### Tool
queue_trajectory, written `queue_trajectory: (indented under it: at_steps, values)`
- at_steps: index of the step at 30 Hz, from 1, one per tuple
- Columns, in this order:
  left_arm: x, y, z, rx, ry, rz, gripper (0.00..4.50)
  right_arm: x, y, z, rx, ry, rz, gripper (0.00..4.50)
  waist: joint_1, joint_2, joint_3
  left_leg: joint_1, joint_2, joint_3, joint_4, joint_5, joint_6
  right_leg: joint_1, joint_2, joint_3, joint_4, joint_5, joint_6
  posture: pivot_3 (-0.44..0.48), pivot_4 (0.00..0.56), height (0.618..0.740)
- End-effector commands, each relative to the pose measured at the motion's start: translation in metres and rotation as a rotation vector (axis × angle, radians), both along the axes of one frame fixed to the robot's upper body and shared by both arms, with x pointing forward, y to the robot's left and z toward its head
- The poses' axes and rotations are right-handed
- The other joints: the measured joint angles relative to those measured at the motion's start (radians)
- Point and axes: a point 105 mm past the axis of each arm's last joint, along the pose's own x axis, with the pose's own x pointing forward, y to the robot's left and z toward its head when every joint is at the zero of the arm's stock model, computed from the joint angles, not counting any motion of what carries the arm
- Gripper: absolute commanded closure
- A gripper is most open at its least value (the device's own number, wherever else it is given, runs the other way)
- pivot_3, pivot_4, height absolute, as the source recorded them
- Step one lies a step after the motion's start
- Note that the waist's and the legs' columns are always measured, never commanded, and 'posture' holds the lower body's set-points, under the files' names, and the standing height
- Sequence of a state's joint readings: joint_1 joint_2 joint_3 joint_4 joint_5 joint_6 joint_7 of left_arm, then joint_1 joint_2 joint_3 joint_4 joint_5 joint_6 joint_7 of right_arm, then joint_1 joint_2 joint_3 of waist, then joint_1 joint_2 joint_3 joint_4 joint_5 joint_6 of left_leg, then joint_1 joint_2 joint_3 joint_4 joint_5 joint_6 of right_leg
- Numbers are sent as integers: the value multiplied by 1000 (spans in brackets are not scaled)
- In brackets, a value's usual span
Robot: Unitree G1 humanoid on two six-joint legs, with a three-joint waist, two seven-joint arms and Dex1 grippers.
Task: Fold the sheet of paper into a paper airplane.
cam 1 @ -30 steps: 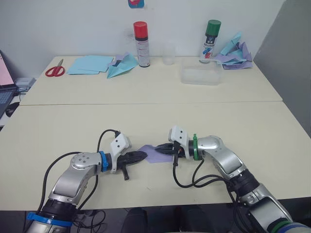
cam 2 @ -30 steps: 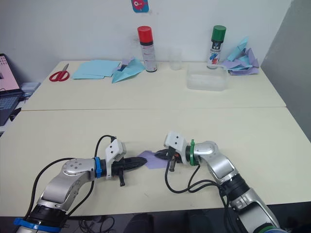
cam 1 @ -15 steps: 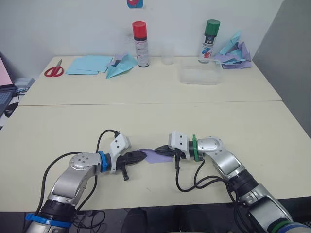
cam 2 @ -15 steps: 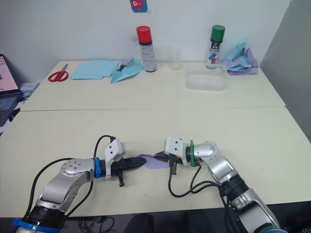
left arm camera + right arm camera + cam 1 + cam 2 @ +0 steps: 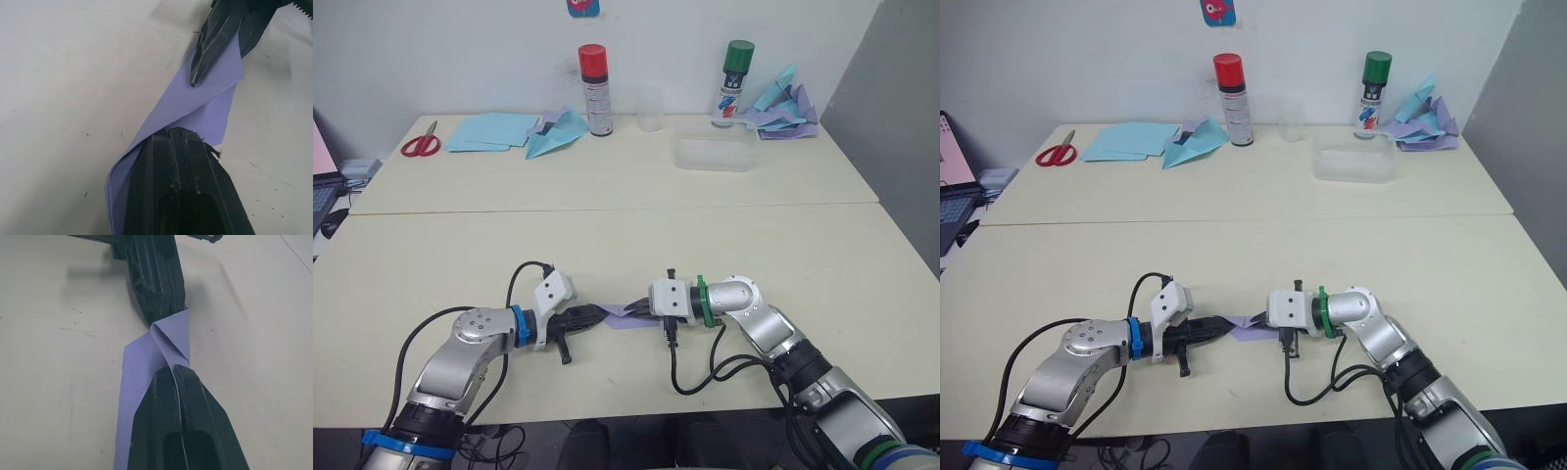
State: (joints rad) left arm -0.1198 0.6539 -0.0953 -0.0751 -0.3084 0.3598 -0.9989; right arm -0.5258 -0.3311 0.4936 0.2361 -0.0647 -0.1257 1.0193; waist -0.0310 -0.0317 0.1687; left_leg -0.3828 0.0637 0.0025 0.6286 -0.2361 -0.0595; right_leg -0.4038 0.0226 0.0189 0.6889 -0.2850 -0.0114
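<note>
The sheet of paper (image 5: 619,316) is a lavender strip, folded and twisted, held just over the table's front part between both grippers. My left gripper (image 5: 600,314) is shut on its left end, and my right gripper (image 5: 635,309) is shut on its right end, the two tips a short way apart. In the left wrist view my left gripper (image 5: 179,133) pinches the paper (image 5: 195,100) with the right gripper's fingers (image 5: 215,44) clamped on the far corner. In the right wrist view the paper (image 5: 139,367) runs between my right gripper's fingers.
Along the far edge stand a red-capped spray can (image 5: 594,88), a clear cup (image 5: 651,113), a green-capped can (image 5: 736,83) and a clear plastic box (image 5: 715,154). Red scissors (image 5: 419,143), pale blue sheets (image 5: 494,129), a pale blue plane (image 5: 556,134) and a heap of paper planes (image 5: 783,103) lie there too.
My right gripper has rolled at the wrist and drawn slightly left, toward the left gripper. The paper between them has gone from a flat patch to a narrow twisted strip.
</note>
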Motion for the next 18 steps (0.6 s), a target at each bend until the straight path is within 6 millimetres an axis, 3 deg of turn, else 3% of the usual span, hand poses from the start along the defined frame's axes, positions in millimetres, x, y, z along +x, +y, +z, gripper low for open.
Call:
queue_trajectory:
  at_steps: [1, 7, 12, 15, 18]
  values:
    - [-8, 17, -28, 77, 113, 59, 4500, -4, 1, -6, -50, -18, 33, 4450, 0, 0, 0, 0, 0, 0, 0, 0, 0, 0, 0, 0, 0, 0, 0, 0, 150, 740]
    - [-9, 19, -24, 65, 117, 63, 4500, -1, -4, -20, -153, -48, 31, 4450, 0, 0, -1, 1, 0, 0, 0, 0, 0, 0, 0, 0, 0, 0, 0, 0, 150, 740]
    - [-10, 42, -11, 58, 142, 97, 4500, 0, -6, -23, -182, -45, 28, 4450, -2, 0, -1, 1, 1, 0, 0, 0, 0, 0, 0, 0, 1, 0, 0, 0, 150, 740]
    - [-1, 58, 7, -4, 137, 163, 4500, -1, -7, -25, -191, -39, 29, 4450, -1, 0, -1, 2, 1, -1, -1, 0, 0, 0, 0, 0, 1, 0, -1, 0, 150, 740]
    - [4, 56, 28, -86, 120, 161, 4500, -2, -8, -26, -195, -37, 31, 4450, -1, 0, -1, 1, 1, -1, 0, 0, 0, 0, 0, -1, 2, 0, -1, 0, 150, 740]
